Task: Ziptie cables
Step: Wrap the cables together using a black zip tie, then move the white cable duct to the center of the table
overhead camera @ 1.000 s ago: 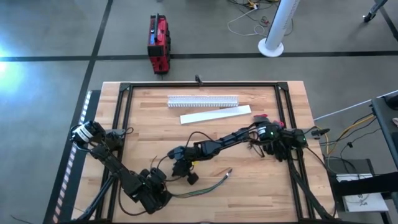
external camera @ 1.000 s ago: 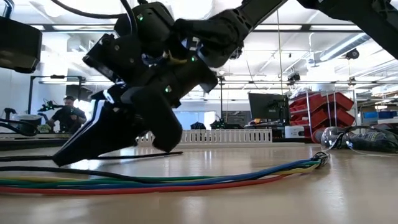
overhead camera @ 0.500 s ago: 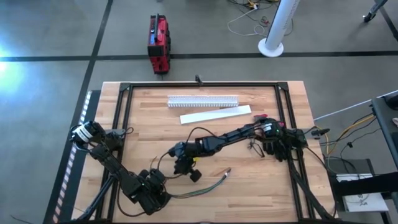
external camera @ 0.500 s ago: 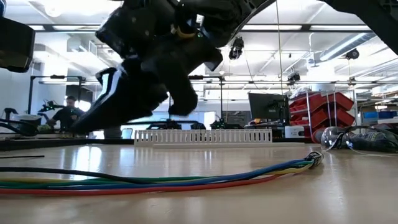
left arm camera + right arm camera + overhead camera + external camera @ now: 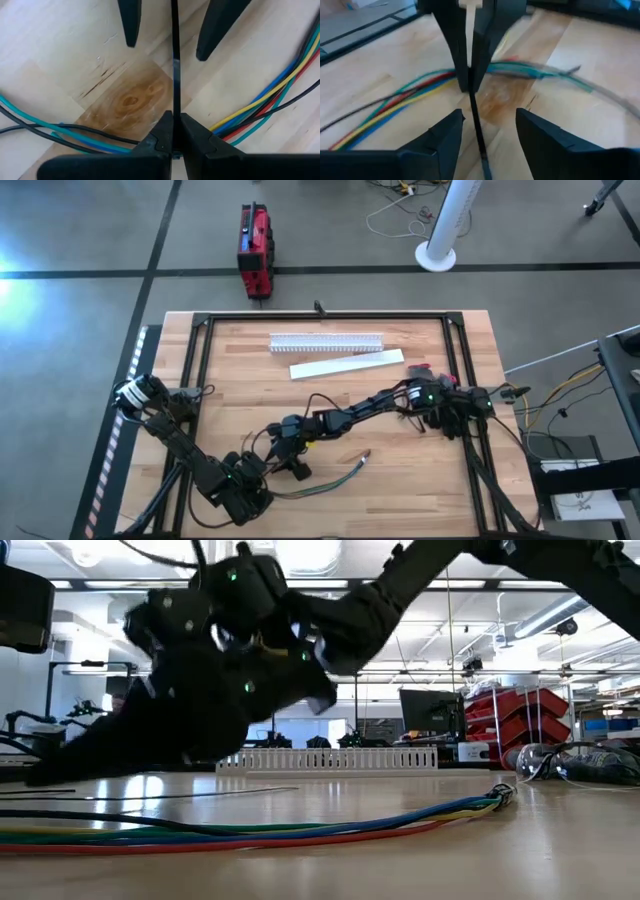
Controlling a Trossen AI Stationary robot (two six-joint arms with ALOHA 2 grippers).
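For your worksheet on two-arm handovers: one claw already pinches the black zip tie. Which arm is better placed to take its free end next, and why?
The right arm. Its open claw straddles the free end of the zip tie, which the left claw holds pinched above the coloured cables, so it need only close.

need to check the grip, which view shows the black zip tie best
The left wrist view: the zip tie runs straight out from the shut left gripper. The right wrist view shows it blurred between open fingers; the high and low views barely show it.

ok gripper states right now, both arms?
Left gripper: jaws shut on the black zip tie.
Right gripper: jaws open, either side of the zip tie's free end, above the cables.
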